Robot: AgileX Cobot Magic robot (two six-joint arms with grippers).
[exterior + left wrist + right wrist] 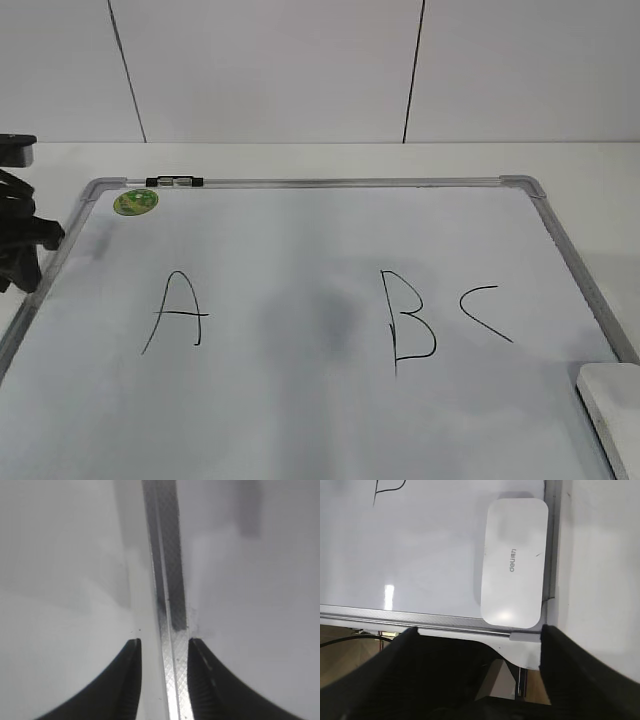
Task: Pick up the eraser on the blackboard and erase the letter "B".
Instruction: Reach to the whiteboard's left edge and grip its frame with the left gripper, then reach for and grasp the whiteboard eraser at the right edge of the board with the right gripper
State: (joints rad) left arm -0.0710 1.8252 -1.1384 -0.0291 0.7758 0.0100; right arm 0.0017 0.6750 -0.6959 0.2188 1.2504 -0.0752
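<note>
While the eraser [514, 562] lies untouched in the blackboard's [300, 260] near right corner, the right pincer [477, 645] hangs above, spread wide, empty. Step: approach. Next: descend, straddle, close. Left pincer [164, 650] narrowly straddles the frame.

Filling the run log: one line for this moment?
eraser on blackboard corner, untouched | letter "B" intact | right gripper open | left gripper open astride frame

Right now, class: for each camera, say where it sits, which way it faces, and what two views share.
Exterior: in front, slanting down on the blackboard; left arm at left edge.
Left wrist: on the left arm, looking down at the board's frame; left gripper straddles it.
Right wrist: on the right arm, looking down at the eraser; right gripper open.
Shared: eraser and "B", exterior and right wrist.
</note>
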